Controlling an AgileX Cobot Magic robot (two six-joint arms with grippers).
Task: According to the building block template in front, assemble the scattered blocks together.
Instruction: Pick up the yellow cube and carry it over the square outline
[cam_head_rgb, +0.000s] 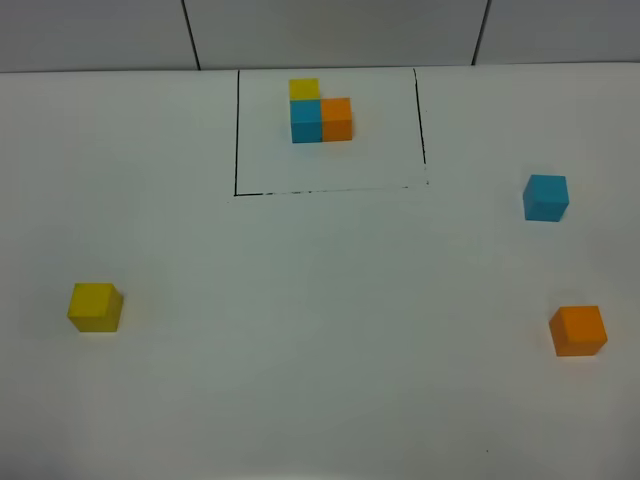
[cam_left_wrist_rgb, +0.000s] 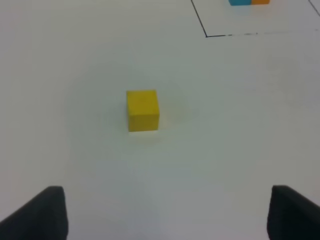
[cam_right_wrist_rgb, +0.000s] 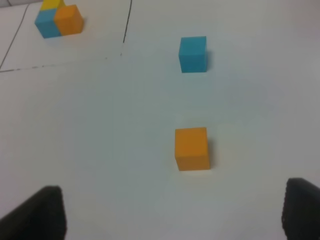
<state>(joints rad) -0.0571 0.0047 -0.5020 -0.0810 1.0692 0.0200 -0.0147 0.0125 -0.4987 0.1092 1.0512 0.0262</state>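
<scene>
The template (cam_head_rgb: 320, 112) is an L-shaped cluster of yellow, blue and orange cubes inside a black drawn outline (cam_head_rgb: 237, 130) at the table's far middle. A loose yellow cube (cam_head_rgb: 95, 307) lies at the left; it shows in the left wrist view (cam_left_wrist_rgb: 143, 110), ahead of my open left gripper (cam_left_wrist_rgb: 165, 212). A loose blue cube (cam_head_rgb: 545, 197) and a loose orange cube (cam_head_rgb: 578, 331) lie at the right. In the right wrist view the orange cube (cam_right_wrist_rgb: 192, 148) is ahead of my open right gripper (cam_right_wrist_rgb: 170, 215), the blue cube (cam_right_wrist_rgb: 193, 54) beyond it. Neither gripper shows in the exterior high view.
The white table (cam_head_rgb: 320, 330) fills the view; a grey panelled wall (cam_head_rgb: 330, 30) stands behind its far edge. The template's corner shows in the left wrist view (cam_left_wrist_rgb: 248, 2) and the whole cluster in the right wrist view (cam_right_wrist_rgb: 59, 21).
</scene>
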